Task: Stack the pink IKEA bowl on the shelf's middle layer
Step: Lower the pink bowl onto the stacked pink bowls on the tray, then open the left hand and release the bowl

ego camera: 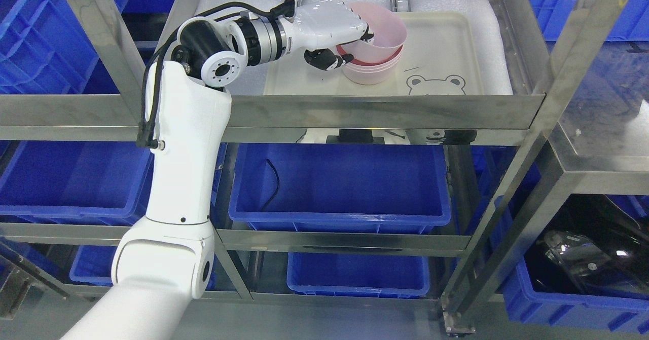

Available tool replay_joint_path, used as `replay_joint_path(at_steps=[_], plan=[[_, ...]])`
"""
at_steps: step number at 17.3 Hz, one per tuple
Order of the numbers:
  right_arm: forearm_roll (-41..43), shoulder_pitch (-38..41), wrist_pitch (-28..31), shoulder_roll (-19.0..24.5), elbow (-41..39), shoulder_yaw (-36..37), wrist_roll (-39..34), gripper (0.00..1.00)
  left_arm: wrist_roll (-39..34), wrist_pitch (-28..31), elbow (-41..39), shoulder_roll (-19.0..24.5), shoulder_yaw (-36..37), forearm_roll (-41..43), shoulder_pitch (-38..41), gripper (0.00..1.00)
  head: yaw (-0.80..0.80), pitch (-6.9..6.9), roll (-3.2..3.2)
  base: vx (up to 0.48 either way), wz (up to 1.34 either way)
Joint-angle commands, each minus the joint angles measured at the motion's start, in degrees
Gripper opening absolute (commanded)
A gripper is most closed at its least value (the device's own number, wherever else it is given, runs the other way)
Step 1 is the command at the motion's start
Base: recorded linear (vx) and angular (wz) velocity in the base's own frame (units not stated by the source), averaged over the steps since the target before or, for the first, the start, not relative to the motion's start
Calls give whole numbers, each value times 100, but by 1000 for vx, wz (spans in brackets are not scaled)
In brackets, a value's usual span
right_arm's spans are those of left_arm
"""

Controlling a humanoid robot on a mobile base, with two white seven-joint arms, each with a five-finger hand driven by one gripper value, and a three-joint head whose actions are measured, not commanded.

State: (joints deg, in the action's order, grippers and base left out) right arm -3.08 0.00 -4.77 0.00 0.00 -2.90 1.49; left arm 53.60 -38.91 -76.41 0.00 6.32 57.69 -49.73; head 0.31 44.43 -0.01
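Left hand [337, 36] is gripping the near rim of the top pink bowl [383, 33], sitting tilted in the stack [372, 69] on the tray [446, 51]; seating and releasing are apparently remaining

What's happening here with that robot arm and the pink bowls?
The robot's left hand grips the rim of a pink bowl, tilted and partly nested in a stack of pink bowls. The stack sits on a cream tray on a metal shelf. Blue bins sit on the level below. The right arm isn't visible.
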Motion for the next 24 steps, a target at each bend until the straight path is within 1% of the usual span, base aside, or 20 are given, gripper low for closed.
replay_joint_path(at_steps=[1,3,7,10,11,13,14,19,21,23,24], plan=[[0,132,2,-100,-100,0,0,100,-278,217,117,100,71,-46,7,63,0,0,0,0,0],[0,132,2,-100,-100,0,0,100,-473,305,117,100,71,-230,-2,72,0,0,0,0,0],[0,132,2,-100,-100,0,0,100,-464,744,126,100,36,-1187,-72,75,0,0,0,1,-4],[0,132,2,-100,-100,0,0,100,-412,1095,126,100,-95,-1689,-142,85,0,0,0,1,-5],[0,132,2,-100,-100,0,0,100,-394,1218,143,100,-175,-1890,-212,87,0,0,0,0,0],[0,132,2,-100,-100,0,0,100,-289,1630,144,100,-289,-2802,-318,88,0,0,0,0,0],[0,132,2,-100,-100,0,0,100,-280,1789,152,100,-281,-3120,-336,88,0,0,0,0,0],[0,132,2,-100,-100,0,0,100,-148,1835,91,100,-290,-3403,-248,89,0,0,0,0,0],[0,132,2,-100,-100,0,0,100,-148,1940,-136,100,-106,-4182,-187,89,0,0,0,0,0],[0,132,2,-100,-100,0,0,100,-235,2360,-286,100,516,-5062,49,89,0,0,0,0,0],[0,132,2,-100,-100,0,0,100,-288,2414,-374,100,771,-5222,242,90,0,0,0,0,0]])
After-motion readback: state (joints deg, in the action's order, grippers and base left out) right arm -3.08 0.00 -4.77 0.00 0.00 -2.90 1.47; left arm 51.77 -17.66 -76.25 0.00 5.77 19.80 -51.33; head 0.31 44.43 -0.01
